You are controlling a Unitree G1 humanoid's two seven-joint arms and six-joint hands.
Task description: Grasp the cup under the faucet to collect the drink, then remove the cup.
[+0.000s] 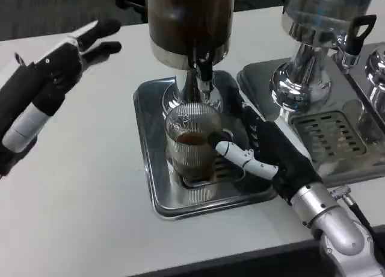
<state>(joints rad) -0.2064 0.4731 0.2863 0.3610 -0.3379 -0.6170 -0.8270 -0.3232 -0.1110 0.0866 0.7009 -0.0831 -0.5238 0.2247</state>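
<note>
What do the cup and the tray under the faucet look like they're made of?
The cup looks like clear ribbed glass: the brown drink shows through its fluted wall. The tray looks like polished metal, probably stainless steel, given its mirror-like reflections. The faucet appears to be shiny chromed metal too.

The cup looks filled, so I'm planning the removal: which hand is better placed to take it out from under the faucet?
The right hand. Its open fingers are already at the ribbed glass cup on the drip tray below the faucet. The left hand hovers open over the table, well to the cup's left.
</note>
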